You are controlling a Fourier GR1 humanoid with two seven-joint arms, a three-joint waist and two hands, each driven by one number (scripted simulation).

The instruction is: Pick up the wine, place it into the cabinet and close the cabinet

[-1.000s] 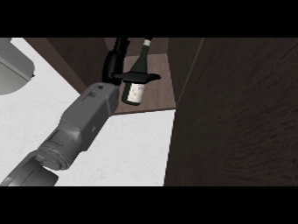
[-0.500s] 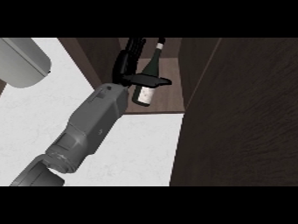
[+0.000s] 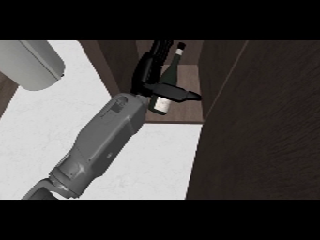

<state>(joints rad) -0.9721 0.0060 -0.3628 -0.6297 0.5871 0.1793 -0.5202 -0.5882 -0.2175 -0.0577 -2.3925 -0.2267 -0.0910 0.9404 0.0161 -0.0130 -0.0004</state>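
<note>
The wine bottle (image 3: 161, 104), dark glass with a white label, stands upright inside the open cabinet (image 3: 188, 115), on its wooden floor. My left hand (image 3: 148, 70) is open around it. The fingers run up the bottle's left side and the thumb (image 3: 179, 93) crosses its front to the right. The bottle's neck (image 3: 179, 52) rises past the hand toward the cabinet's back. My grey left forearm (image 3: 110, 136) stretches in from the lower left. The hand hides part of the bottle's body. My right hand does not show.
A large dark wooden panel (image 3: 273, 131), the cabinet's door or side, fills the right of the view. The cabinet's left wall (image 3: 114, 63) stands close beside my hand. The white counter (image 3: 155, 164) lies under the forearm. A pale grey rounded object (image 3: 27, 63) is at the upper left.
The bottle has stayed in its place in the cabinet. The whole view has shifted, with the pale object coming further into the frame.
</note>
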